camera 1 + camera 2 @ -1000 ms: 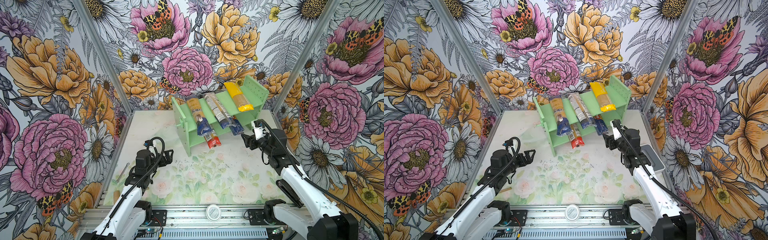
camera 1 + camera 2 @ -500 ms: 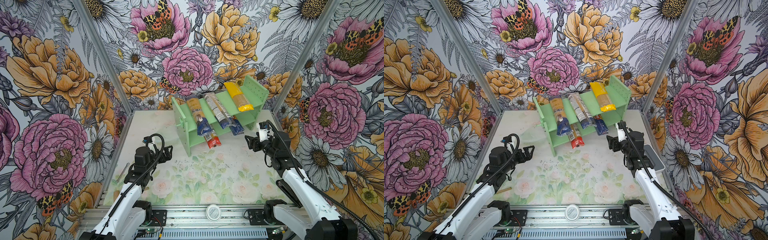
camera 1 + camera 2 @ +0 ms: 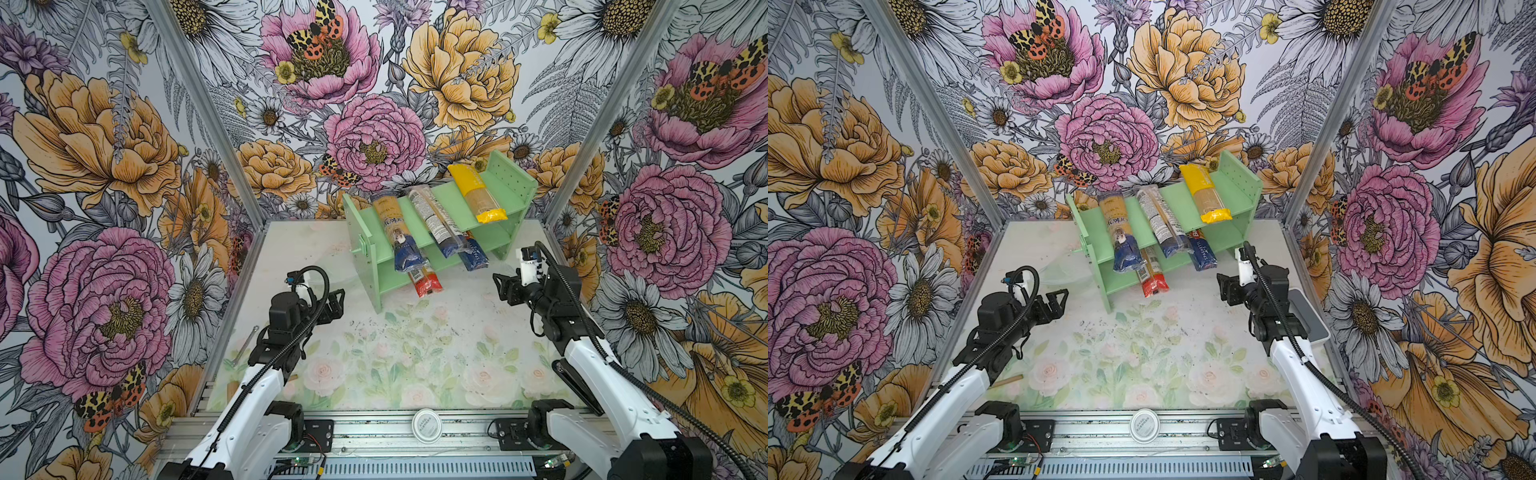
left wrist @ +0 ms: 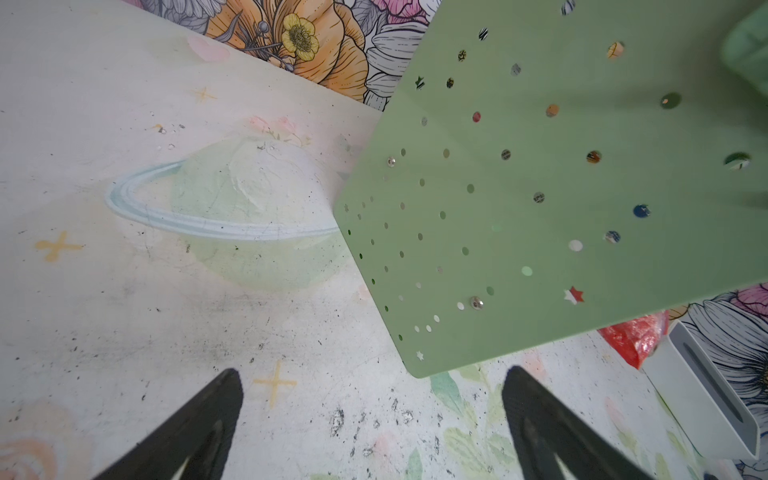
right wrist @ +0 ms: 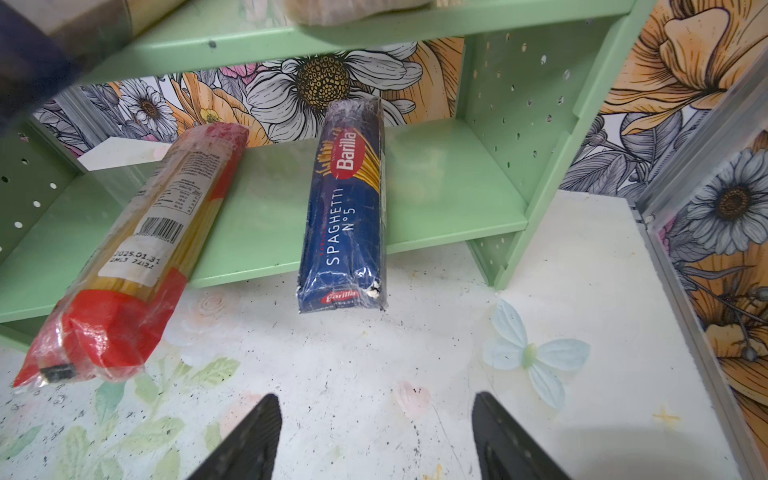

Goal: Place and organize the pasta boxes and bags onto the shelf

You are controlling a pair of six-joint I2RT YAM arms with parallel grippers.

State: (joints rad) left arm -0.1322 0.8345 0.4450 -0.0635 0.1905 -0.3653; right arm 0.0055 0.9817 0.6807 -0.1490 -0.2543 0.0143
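The mint-green shelf (image 3: 365, 266) stands at the back of the table. Its upper tier carries a yellow pack (image 3: 476, 193) and two clear packs with dark-blue ends (image 3: 395, 232) (image 3: 434, 220). On the lower tier lie a dark-blue pack (image 5: 347, 216) and a red pack (image 5: 137, 266), both sticking out over the front edge. My right gripper (image 5: 377, 396) is open and empty, above the table, in front and to the right of the dark-blue pack. My left gripper (image 4: 372, 371) is open and empty beside the shelf's peg-holed side panel (image 4: 540, 187).
A grey-white tray (image 3: 1304, 316) lies along the right wall behind my right arm. A thin stick (image 3: 1007, 380) and a metal rod (image 3: 243, 345) lie at the front left. A round white lid (image 3: 427, 424) sits on the front rail.
My right gripper has drawn back a little from the shelf, toward the right wall. My left arm has shifted slightly farther from the front edge. The packs have not moved.
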